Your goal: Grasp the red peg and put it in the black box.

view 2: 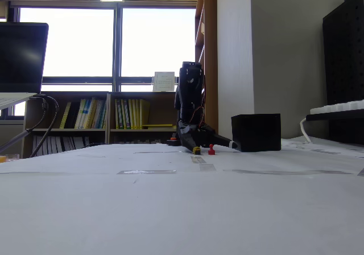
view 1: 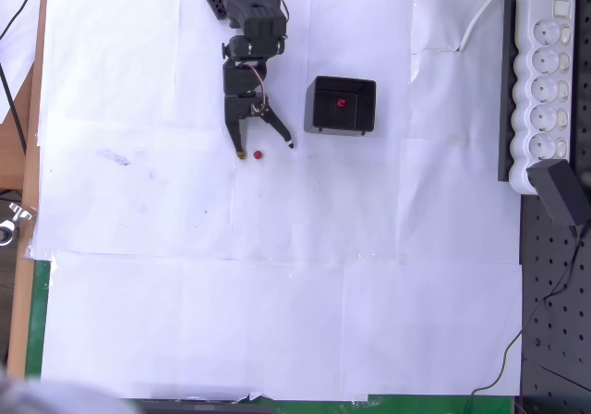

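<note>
Red peg (view 1: 259,154) at pincer's (view 1: 265,148) six o'clock: tiny, light, rigid; grip its sides; pincer gapes wide, empty

The table (view 1: 277,322) is covered with white paper sheets (view 1: 138,63), taped together. A green mat (view 1: 37,322) shows at the left edge and a wood strip (view 1: 26,155) beside it. On the paper, near the far edge, the peg (view 1: 259,154) lies beside the arm base side; the box (view 1: 340,105) stands to its right, apart from it. A white power strip (view 1: 545,72) lies along the right edge, with a black adapter (view 1: 561,192) plugged in it.
</note>
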Controlling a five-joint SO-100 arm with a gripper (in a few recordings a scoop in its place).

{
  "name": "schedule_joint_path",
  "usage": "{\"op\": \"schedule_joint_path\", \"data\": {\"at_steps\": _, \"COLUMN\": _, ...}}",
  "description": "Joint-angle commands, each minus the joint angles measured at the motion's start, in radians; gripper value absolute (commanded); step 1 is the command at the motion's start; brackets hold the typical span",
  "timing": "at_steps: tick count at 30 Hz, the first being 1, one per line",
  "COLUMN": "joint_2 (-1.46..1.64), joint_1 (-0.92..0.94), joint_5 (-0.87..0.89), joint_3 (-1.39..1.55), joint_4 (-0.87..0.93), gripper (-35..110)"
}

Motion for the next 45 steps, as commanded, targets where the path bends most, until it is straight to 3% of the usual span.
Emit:
{"op": "schedule_joint_path", "data": {"at_steps": 1, "joint_2": -0.014, "joint_1": -0.077, "joint_5": -0.003, "joint_3": 0.000, "joint_4": 0.002, "gripper": 44}}
{"op": "schedule_joint_path", "data": {"at_steps": 17, "joint_2": 0.025, "joint_1": -0.143, "joint_5": -0.008, "joint_3": 0.017, "joint_4": -0.040, "gripper": 43}}
{"op": "schedule_joint_path", "data": {"at_steps": 45, "joint_2": 0.034, "joint_1": -0.063, "joint_5": -0.037, "joint_3": 0.043, "joint_4": -0.034, "gripper": 43}}
